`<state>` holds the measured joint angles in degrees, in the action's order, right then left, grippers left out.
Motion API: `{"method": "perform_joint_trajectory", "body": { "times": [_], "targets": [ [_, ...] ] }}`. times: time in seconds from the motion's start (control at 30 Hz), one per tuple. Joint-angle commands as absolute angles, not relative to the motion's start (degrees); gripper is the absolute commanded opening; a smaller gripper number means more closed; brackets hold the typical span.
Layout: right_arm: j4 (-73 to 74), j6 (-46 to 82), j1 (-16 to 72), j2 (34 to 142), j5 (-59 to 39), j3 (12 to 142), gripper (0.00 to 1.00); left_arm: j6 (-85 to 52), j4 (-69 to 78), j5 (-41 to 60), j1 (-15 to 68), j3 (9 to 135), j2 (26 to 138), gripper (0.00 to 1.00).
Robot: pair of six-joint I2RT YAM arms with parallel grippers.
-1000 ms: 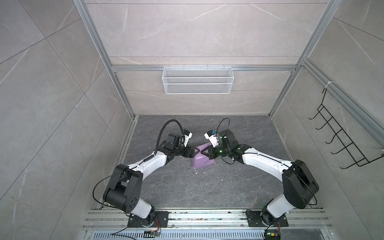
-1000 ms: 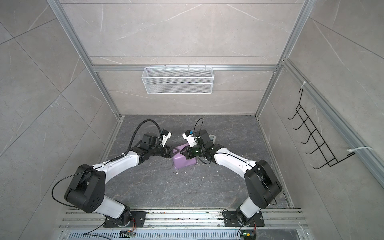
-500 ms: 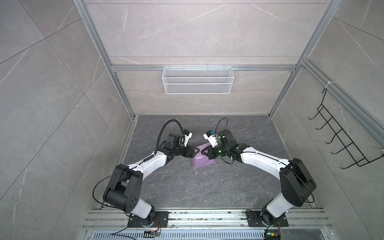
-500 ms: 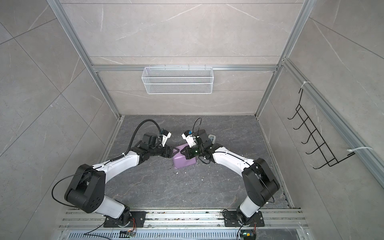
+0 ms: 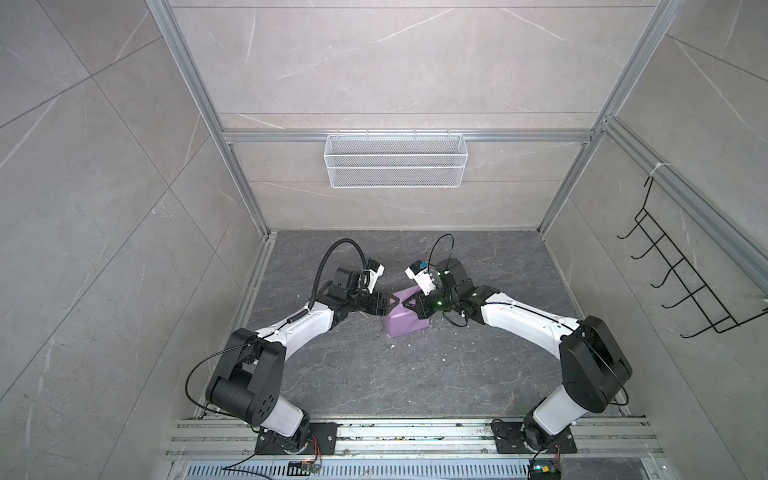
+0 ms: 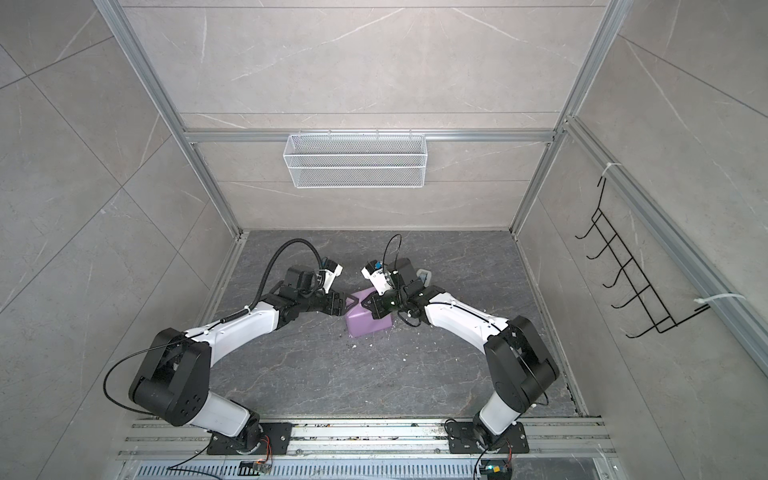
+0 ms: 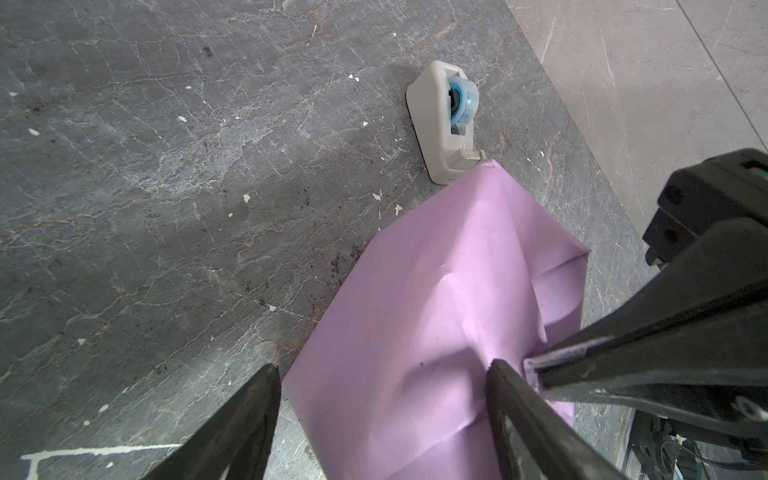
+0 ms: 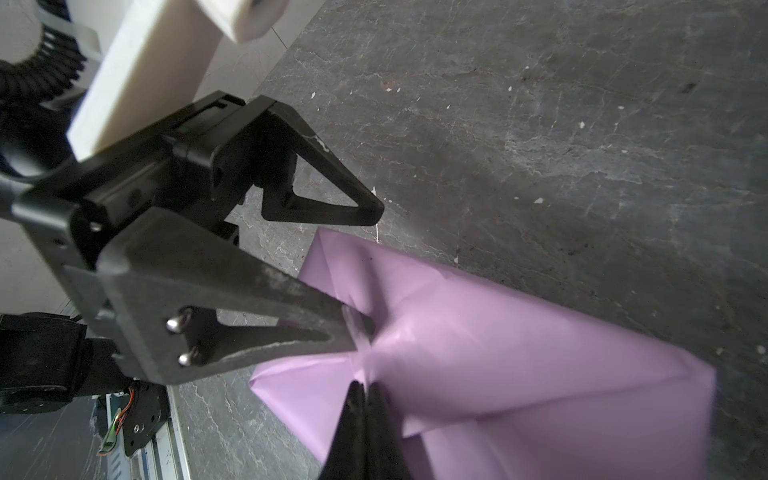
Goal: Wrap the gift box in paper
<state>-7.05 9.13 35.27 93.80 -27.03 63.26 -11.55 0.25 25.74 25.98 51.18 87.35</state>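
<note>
On the dark table (image 7: pixel 166 208), right tool (image 8: pixel 365 392) pinches a paper (image 7: pixel 457 270) fold; left tool (image 7: pixel 382 370) gapes alongside.

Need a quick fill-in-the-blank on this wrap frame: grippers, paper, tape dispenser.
1. The large thin paper sheet folded on the dark grey table shows its ____ face.
2. The left gripper has its jaws ____.
3. The right gripper, tips on the paper, is ____.
4. The small grey-white plastic tape dispenser holds a ____ tape roll.
Missing: lilac-purple; open; shut; blue.

A robot lab test cell (aluminium frame (image 5: pixel 399 136), tiled panels (image 5: pixel 374 62), mounting rail (image 5: pixel 415 432)).
</note>
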Motion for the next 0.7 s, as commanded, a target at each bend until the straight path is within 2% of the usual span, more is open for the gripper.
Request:
{"method": "perform_joint_trajectory", "body": {
  "times": [0.0, 0.4, 0.67],
  "targets": [
    [-10.1, 7.3, 34.9, 94.2, -26.8, 65.8, 0.0, -9.3, -3.9, 25.3, 26.0, 49.9, 87.9, 0.79],
    [-12.3, 6.2, 34.1, 95.2, -28.1, 67.9, 0.0, -9.3, -4.0, 25.4, 26.0, 50.0, 88.3, 0.79],
    [-13.5, 4.6, 34.0, 95.7, -27.0, 68.3, 0.05, -9.4, -4.0, 25.5, 26.0, 50.0, 88.2, 0.79]
  ]
}}
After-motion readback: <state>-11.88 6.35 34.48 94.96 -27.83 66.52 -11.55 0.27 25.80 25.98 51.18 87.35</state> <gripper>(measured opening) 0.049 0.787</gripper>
